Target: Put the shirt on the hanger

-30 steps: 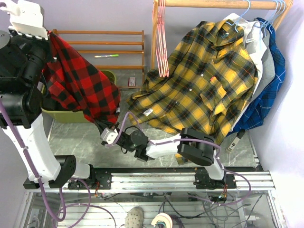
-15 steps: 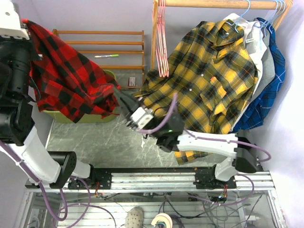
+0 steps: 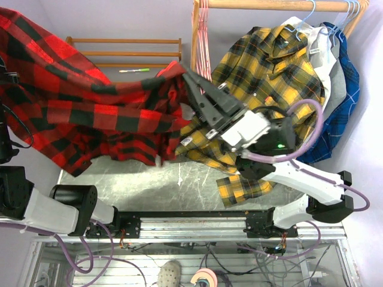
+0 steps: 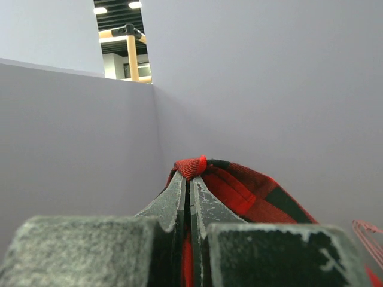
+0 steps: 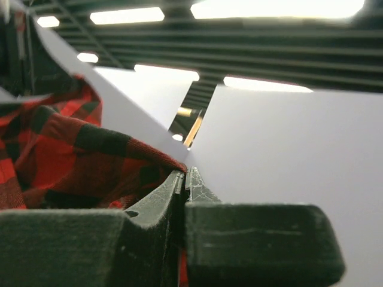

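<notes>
The red-and-black plaid shirt (image 3: 90, 119) hangs stretched in the air between my two grippers, high above the table. My right gripper (image 3: 184, 69) is shut on its right end, next to the pink hanger (image 3: 204, 57) that hangs from the wooden rail. My left gripper is out of the top view at the upper left. In the left wrist view it (image 4: 189, 176) is shut on a red edge of the shirt (image 4: 239, 191). In the right wrist view my right gripper (image 5: 187, 173) pinches the shirt's edge (image 5: 72, 155).
A yellow-and-black plaid shirt (image 3: 269, 101) hangs on the rail (image 3: 269, 5), with white, grey and blue garments (image 3: 338, 89) behind it on light blue hangers (image 3: 311, 15). A wooden rack (image 3: 128, 54) stands at the back. The grey marble table (image 3: 179, 179) lies below.
Both arms have risen and moved apart. The shirt, bunched at the left before, is now lifted and spread wide. My right gripper took hold of it and swung up toward the rail.
</notes>
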`<state>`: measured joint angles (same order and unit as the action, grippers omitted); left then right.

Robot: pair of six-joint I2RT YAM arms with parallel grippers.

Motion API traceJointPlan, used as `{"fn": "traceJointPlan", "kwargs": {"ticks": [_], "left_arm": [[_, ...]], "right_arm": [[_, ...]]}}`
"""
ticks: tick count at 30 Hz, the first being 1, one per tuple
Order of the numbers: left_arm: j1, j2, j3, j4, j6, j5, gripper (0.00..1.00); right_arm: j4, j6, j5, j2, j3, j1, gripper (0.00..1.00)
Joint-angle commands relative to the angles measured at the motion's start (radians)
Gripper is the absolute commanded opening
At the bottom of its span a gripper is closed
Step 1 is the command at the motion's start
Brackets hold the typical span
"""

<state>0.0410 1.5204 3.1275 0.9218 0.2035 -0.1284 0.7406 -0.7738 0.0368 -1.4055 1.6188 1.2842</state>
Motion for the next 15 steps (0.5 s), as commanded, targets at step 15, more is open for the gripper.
{"fn": "traceJointPlan", "kwargs": {"ticks": [15], "left_arm": [[0.008, -0.137, -0.542, 0.117, 0.019, 0.407, 0.07]], "right_arm": [[0.125, 0.157, -0.192, 0.278, -0.359, 0.002, 0.00]]}}
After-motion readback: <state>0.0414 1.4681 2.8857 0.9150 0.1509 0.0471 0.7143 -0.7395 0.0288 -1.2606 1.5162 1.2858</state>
